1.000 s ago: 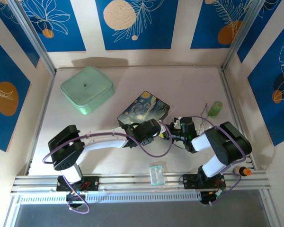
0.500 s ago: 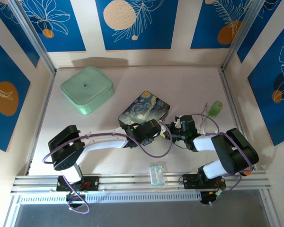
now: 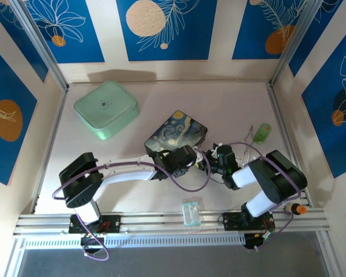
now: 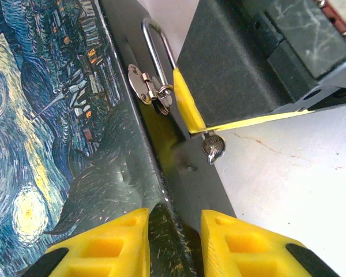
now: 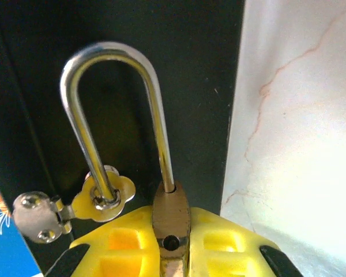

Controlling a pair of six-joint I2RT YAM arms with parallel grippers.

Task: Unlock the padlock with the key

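The padlock (image 5: 171, 222) has a brass body pinched between my right gripper's (image 5: 172, 231) yellow fingers. Its silver shackle (image 5: 112, 57) stands raised: one leg sits in the body, the other runs through the hasp (image 5: 104, 196) of the starry-night tin (image 4: 46, 115). An empty hole shows in the body's top. In the left wrist view the shackle (image 4: 158, 57) and hasp are ahead, and a tiny silvery key head (image 4: 213, 147) pokes out beside the right gripper's finger (image 4: 187, 107). My left gripper (image 4: 174, 222) is partly open over the tin's edge. From above, both grippers meet at the tin's (image 3: 176, 134) near corner.
A mint-green box (image 3: 106, 109) sits at the back left. A clear plastic packet (image 3: 191, 212) lies by the front rail. A small green item (image 3: 263, 131) and a bent wire (image 3: 249, 144) lie to the right, near the side wall.
The right arm's elbow swung out to the right and came back. Both grippers stayed at the tin's corner. The left jaws narrowed slightly.
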